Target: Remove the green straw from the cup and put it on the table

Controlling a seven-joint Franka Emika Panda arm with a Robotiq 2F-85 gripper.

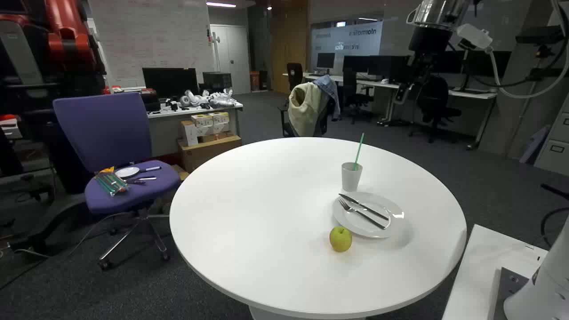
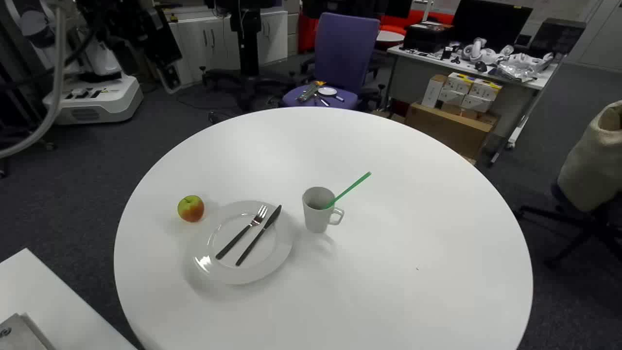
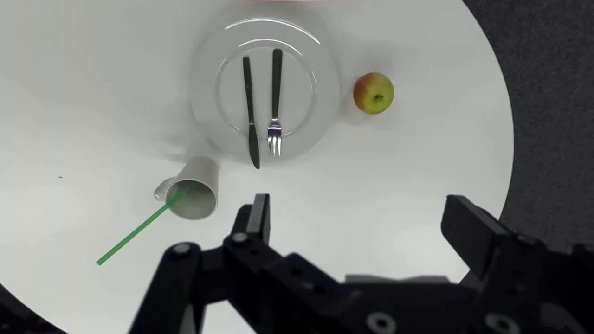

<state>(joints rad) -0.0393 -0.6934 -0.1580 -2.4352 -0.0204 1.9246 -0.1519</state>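
Currently the green straw [image 2: 348,190] leans inside the white cup [image 2: 315,222], its upper end jutting well past the rim, and the cup stands upright on the round worktop [image 2: 413,296] just beside the plate [image 2: 285,238]. Well above the worktop, the hand [image 3: 356,206] hangs released, its fingers spread wide. A knife [image 3: 249,102] and fork [image 3: 276,88] lie on the plate, an apple [image 3: 373,94] near it.

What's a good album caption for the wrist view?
Open claw above a white table: green straw leaning in a cup, knife and fork on a plate, apple alongside.
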